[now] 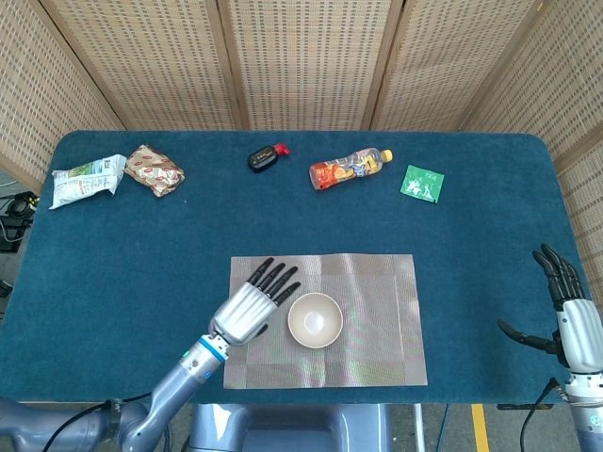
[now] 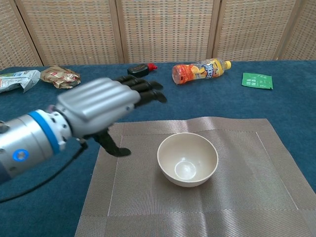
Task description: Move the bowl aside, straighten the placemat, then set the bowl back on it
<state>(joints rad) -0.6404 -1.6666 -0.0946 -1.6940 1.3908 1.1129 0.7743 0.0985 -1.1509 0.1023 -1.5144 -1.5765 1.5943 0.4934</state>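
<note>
Sitting on one placemat (image 1: 377, 320), one bowl (image 1: 315, 319) lies beside the left hand (image 1: 247, 309), fingers (image 1: 275, 279) spread, empty.

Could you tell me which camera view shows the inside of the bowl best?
The chest view: the bowl is large there, with its base ring plainly visible. The head view shows the bowl from straight above, small, centred on the placemat.

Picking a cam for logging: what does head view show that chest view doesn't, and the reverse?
Head only: the right hand, open near the table's right edge, and the whole table.
Chest only: the bowl's side wall.
Both: left hand open beside the bowl, the bowl upright on the placemat, the bottle, snack packets and green packet behind.
</note>
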